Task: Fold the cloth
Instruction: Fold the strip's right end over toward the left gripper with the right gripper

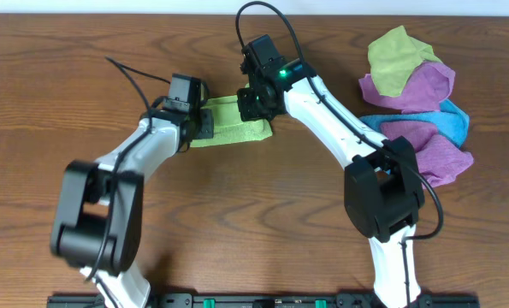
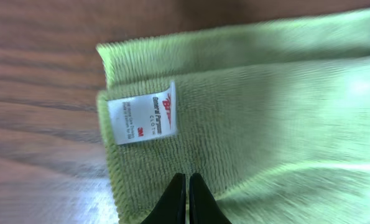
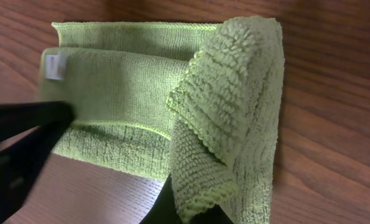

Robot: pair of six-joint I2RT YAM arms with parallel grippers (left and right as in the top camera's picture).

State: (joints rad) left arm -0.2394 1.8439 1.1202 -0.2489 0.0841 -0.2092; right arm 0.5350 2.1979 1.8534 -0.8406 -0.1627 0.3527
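The green cloth (image 1: pixel 234 128) is lying near the middle of the wooden table (image 1: pixel 83 51), folded into a narrow band with its long edges running left to right. The left gripper (image 2: pixel 186 182) is sitting over the band's left end, just below the white label (image 2: pixel 142 113). Its jaws are pressed together, and I cannot tell whether any fabric is caught between them. The right gripper (image 1: pixel 257 104) is pinching the right end and holding it raised, so that end is curling back over the band with its stitched edge hanging loose. The two grippers are working close together with only the short band between them. Bare wood is lying open in front and to the left, while a pile of purple, blue and yellow-green cloths (image 1: pixel 417 94) is crowding the far right.
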